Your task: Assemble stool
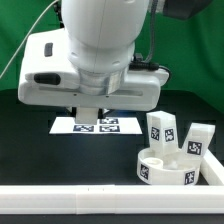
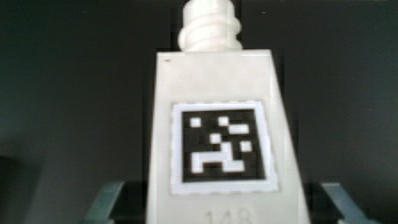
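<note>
The leg (image 2: 217,110) is held tight by the gripper (image 2: 222,203), but a hole in the seat (image 1: 172,168) could be missed if the leg is tilted.

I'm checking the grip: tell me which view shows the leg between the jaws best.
The wrist view: the leg fills the frame, tag and threaded tip clear, jaws flanking it. In the exterior view the arm mostly hides it.

The gripper (image 1: 90,113) hangs with its fingers just above the marker board (image 1: 62,126), well to the exterior view's right of them lies the round seat (image 1: 165,172) with two tagged legs (image 1: 162,130) at it, one upright and one leaning, and the long white rail (image 1: 100,200) lies nearer the camera.
</note>
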{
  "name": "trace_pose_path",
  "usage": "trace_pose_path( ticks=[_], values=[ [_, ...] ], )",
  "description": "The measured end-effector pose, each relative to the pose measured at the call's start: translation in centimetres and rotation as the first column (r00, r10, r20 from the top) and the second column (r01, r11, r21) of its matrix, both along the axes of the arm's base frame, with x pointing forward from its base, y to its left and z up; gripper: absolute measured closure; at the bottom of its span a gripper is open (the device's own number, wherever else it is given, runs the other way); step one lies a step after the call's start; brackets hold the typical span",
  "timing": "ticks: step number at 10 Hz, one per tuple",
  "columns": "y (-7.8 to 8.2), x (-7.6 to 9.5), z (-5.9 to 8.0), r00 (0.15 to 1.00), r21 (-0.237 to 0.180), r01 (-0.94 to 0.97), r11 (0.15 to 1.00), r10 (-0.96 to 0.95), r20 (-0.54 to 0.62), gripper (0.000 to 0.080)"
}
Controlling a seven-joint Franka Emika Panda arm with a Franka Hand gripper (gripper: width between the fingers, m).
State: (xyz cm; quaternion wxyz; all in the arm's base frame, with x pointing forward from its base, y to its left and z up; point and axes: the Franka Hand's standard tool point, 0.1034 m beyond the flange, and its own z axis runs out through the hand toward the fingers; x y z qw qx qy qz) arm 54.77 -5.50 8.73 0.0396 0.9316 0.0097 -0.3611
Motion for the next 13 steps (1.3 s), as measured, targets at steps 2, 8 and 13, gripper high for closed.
trace_pose_path(
  ticks=[2,8,13],
  values=[
    [-0.6,1.2,-0.8,0.997,0.006,-0.007,1.0,0.007,0.074,0.0462],
    [0.1,3.5,0.4,0.863,0.016,0.033,0.999,-0.036,0.504,0.0462],
    [0.3,4.6,0.5,0.642,0.047,0.097,0.994,-0.099,0.76,0.0462]
  ],
)
